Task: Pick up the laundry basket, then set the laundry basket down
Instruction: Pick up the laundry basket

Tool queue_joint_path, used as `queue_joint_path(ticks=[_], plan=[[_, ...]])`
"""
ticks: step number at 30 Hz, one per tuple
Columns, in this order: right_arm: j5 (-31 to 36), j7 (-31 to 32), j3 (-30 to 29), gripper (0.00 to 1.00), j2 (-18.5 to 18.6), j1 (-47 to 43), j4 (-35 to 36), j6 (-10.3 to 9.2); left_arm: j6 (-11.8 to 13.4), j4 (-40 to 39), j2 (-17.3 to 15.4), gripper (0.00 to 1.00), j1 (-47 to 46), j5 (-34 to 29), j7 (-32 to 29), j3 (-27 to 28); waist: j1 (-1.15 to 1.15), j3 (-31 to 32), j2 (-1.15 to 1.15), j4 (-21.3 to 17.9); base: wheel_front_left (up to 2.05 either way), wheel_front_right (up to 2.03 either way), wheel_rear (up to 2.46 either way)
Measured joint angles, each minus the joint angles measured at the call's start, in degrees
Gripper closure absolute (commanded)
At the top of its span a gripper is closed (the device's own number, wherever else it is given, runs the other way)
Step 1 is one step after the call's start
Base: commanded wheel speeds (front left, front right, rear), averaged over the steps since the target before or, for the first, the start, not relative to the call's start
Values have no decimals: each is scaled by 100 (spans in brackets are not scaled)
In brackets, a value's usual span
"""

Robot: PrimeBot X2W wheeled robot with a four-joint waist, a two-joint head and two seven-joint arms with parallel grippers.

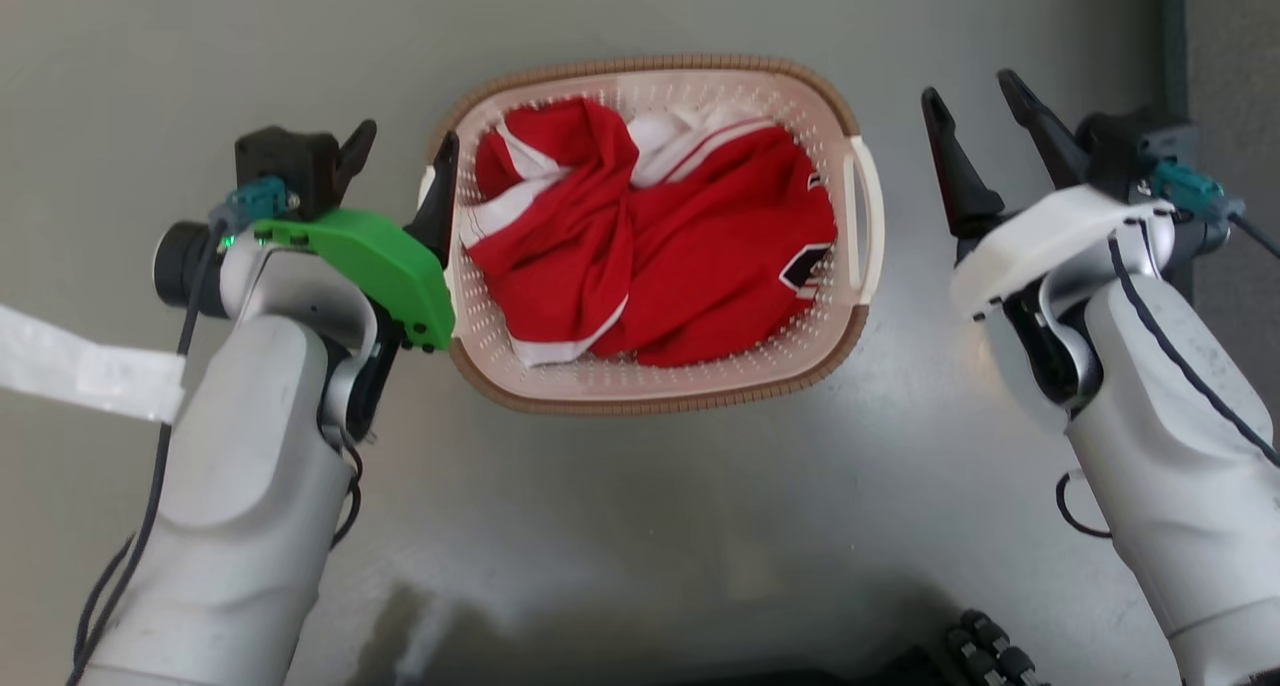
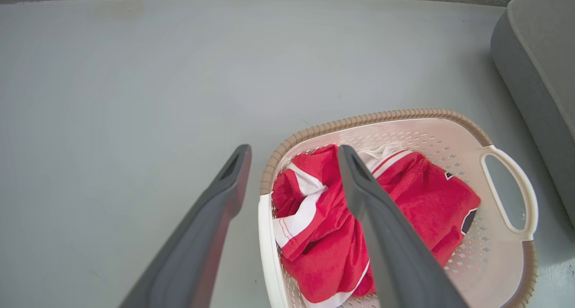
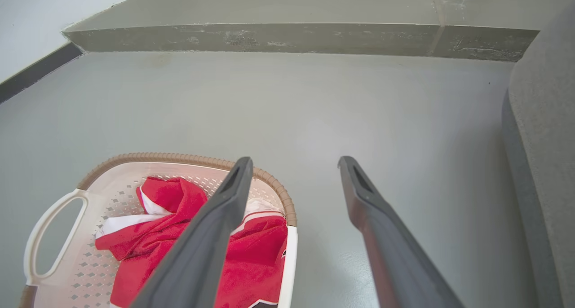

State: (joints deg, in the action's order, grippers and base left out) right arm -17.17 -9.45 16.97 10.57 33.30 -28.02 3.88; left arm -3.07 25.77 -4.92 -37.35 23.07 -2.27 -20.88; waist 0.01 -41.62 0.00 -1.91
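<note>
We hold our left gripper (image 1: 402, 156) parted astride the left edge of the cream perforated, brown-rimmed laundry basket (image 1: 660, 66), which sits on the grey floor (image 1: 640, 526) holding red-and-white cloth (image 1: 700, 256), while right of the basket our right gripper (image 1: 968, 88) gapes empty, not touching it

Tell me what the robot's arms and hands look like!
Both arms are smooth, pale grey, with black cables along them. Each hand has two long, dark, pointy fingers. The left hand has a bright green cover; the right hand has a white one. Both carry teal plugs.
</note>
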Motion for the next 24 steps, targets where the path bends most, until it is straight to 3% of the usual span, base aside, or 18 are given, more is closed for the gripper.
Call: queue_joint_path(ticks=[11,24], plan=[[88,-35,285,0,-201,534,-731,138,-157,1066,23,0,-514,40,-46,-40,0,-754,0,-67,0,0,0],[82,-60,458,0,-375,816,-1578,212,-255,2041,68,0,-868,132,-60,-94,0,-1165,0,-128,0,0,0]])
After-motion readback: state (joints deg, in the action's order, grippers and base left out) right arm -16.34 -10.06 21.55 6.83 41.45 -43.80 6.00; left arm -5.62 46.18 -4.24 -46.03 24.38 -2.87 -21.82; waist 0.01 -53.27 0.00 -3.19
